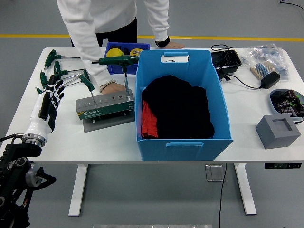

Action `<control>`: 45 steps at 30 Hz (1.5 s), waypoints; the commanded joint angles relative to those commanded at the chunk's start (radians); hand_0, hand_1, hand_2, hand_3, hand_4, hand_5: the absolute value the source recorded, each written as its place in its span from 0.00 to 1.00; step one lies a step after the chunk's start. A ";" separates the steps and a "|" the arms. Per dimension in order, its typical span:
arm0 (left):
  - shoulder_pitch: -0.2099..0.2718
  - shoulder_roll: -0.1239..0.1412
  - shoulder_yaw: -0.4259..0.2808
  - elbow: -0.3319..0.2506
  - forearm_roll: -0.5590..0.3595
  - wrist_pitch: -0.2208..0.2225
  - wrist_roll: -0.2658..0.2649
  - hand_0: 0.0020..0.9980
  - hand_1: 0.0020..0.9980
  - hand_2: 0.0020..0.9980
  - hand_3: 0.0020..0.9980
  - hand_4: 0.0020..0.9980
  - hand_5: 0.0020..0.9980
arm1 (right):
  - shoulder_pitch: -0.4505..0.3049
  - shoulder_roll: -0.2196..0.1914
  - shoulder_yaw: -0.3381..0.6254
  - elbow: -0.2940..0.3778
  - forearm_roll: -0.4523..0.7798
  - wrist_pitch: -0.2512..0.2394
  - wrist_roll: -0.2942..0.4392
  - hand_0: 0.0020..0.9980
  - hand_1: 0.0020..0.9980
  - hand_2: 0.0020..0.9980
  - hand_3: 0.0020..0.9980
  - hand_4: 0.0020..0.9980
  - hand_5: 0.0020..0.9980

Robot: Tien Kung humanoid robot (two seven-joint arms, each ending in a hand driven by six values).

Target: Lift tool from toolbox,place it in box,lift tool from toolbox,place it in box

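A green-handled T wrench (119, 64) stands upright in the grey SATA tool holder (105, 105), left of the blue box (183, 102). Black and red cloth lies in the box. Several more green-handled T wrenches (66, 76) lie on the table's far left. My left hand (50, 97) is held on edge over the table, fingers spread, empty, left of the holder. A person leans over the far side. One hand (110, 87) is at the holder's back edge. The other hand (172, 44) rests on the table behind the box. My right arm is out of view.
A small blue bin (124, 51) with yellow items stands behind the holder. At the right are a black tray (226, 60), a power adapter with cable (270, 79), bagged parts (267, 58), a round device (287, 101) and a grey block (278, 131).
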 joint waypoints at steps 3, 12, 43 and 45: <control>-0.007 0.007 0.005 -0.014 0.022 0.009 0.003 1.00 1.00 1.00 1.00 1.00 1.00 | -0.001 0.001 0.003 0.000 -0.003 0.000 -0.001 0.67 0.65 0.73 0.57 0.77 0.73; -0.043 0.024 0.036 -0.111 0.285 0.116 0.028 1.00 1.00 1.00 1.00 1.00 0.95 | -0.003 0.000 0.000 0.000 0.000 0.001 -0.001 0.67 0.65 0.73 0.57 0.77 0.73; -0.534 0.040 0.464 0.137 1.091 -0.030 0.344 1.00 1.00 1.00 1.00 1.00 0.41 | 0.010 -0.002 0.010 0.001 -0.015 0.001 -0.010 0.67 0.65 0.73 0.57 0.77 0.73; -0.558 0.030 0.477 0.180 1.091 -0.010 0.347 0.97 0.90 0.88 1.00 1.00 0.45 | 0.010 -0.002 0.011 0.001 -0.019 0.001 -0.011 0.67 0.65 0.73 0.57 0.77 0.73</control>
